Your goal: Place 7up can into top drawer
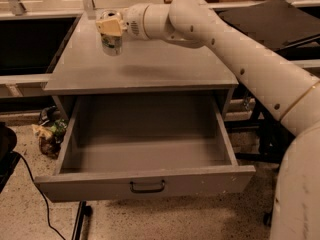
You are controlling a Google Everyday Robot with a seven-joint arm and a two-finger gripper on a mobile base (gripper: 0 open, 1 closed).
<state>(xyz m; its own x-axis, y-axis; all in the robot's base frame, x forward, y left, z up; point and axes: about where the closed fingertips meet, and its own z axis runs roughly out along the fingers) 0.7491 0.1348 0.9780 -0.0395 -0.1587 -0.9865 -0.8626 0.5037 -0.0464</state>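
Note:
The 7up can (111,44), whitish-green, hangs upright in my gripper (110,26), which is shut on its top. The can is held a little above the grey table top (150,64), over its back left part, and casts a shadow on the surface. My arm reaches in from the right. The top drawer (145,183) is pulled fully open below the table's front edge. Its grey inside is bare, and its dark bar handle (147,186) sits at the centre of the front.
A black table (280,19) stands to the right and a dark shelf (30,39) to the left. A bundle of packets (50,134) lies on the floor at the left, beside a black cable (30,184). My white body (300,184) fills the lower right.

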